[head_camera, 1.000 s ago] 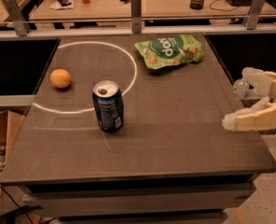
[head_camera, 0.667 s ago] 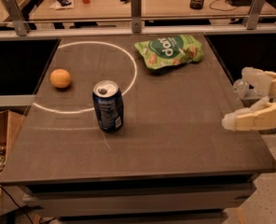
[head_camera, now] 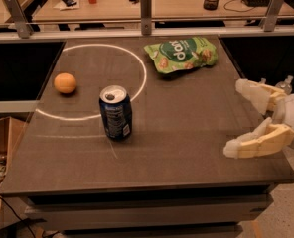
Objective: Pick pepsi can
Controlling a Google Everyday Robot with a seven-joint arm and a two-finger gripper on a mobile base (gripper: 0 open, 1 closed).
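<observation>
approach is the step in hand, with nothing grasped yet. the pepsi can (head_camera: 115, 114) stands upright on the table (head_camera: 186, 148), its base just in front of the near arc of the white circle (head_camera: 101, 45). measured from the can: the orange (head_camera: 65, 83) lies just beyond it to the left, the green snack bag (head_camera: 182, 55) farther back to its right, and the gripper (head_camera: 236, 119) hovers well apart to its right, fingers spread wide and empty. next, i judge, comes a level reach toward the can so the jaws straddle its body before closing.
</observation>
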